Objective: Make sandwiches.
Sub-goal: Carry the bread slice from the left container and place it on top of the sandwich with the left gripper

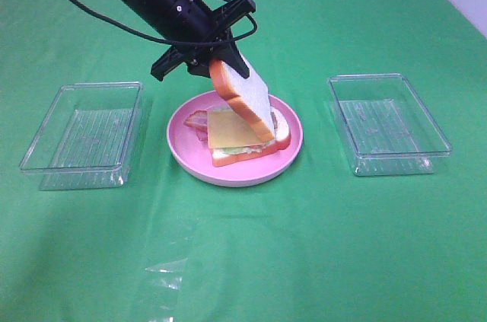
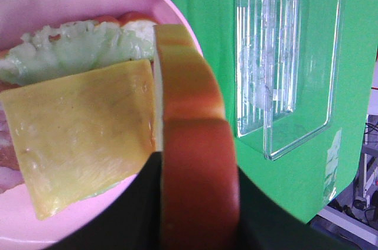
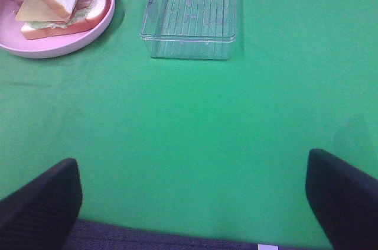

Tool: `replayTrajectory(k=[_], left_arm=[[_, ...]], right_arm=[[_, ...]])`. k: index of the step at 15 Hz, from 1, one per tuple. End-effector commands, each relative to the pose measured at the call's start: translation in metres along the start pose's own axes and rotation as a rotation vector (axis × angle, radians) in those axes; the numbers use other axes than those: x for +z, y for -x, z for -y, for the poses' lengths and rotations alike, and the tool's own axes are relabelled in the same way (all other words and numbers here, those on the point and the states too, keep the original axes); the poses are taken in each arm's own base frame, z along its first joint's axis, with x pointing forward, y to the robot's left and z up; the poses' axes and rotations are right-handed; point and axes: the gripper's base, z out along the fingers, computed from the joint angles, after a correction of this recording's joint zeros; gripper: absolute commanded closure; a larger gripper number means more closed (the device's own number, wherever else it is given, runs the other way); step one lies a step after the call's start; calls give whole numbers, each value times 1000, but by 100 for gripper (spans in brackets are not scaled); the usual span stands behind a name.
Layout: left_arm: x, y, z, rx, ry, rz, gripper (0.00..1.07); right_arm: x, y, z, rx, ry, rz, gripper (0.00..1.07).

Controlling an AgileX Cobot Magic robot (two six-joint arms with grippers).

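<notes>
My left gripper (image 1: 219,63) is shut on the top crust of a white bread slice (image 1: 245,99). It holds the slice tilted, with its lower edge touching the stack on the pink plate (image 1: 228,178). The stack has a bottom bread slice (image 1: 262,149), pale lettuce (image 2: 77,46), bacon (image 1: 196,119) and a yellow cheese square (image 1: 230,131) on top. In the left wrist view the held slice's crust (image 2: 195,161) stands edge-on beside the cheese (image 2: 82,132). My right gripper (image 3: 192,203) is open and empty, high over the green cloth, well short of the plate (image 3: 59,46).
A clear plastic tray (image 1: 82,135) stands to the left of the plate. Another one (image 1: 388,124) stands to the right and also shows in the right wrist view (image 3: 192,16). A green cloth covers the table.
</notes>
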Motion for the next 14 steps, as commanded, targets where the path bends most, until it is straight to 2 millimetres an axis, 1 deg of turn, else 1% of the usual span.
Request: replayTrajectory(k=[1, 4, 6, 7, 8, 9, 10, 12, 13, 14], left_arm=[[6, -1, 0, -15, -7, -9, 87], [11, -2, -7, -7, 23, -30, 85], [11, -3, -9, 9, 50, -47, 76], [11, -4, -10, 15, 60, -52, 73], [10, -5, -13, 34, 93, -65, 66], [9, -7, -20, 76, 169, -95, 45], [8, -8, -22, 87, 191, -108, 34], [4, -7, -20, 113, 215, -118, 22], [-3, -4, -16, 143, 236, -116, 19], [-9, -2, -11, 172, 264, -109, 19]], right_arm=[[-2, -3, -1, -3, -3, 35, 9], [-2, -3, -1, -3, -3, 35, 9], [-2, -3, -1, -3, -3, 35, 9], [-2, -3, -1, -3, -3, 35, 9], [-2, -3, -1, -3, -3, 35, 9], [-2, -3, -1, -3, -3, 35, 9], [-2, -3, -1, -3, -3, 35, 9], [-2, -3, -1, -3, -3, 35, 9], [-2, -3, -1, -3, -3, 35, 9], [-2, -3, -1, -3, -3, 35, 9]])
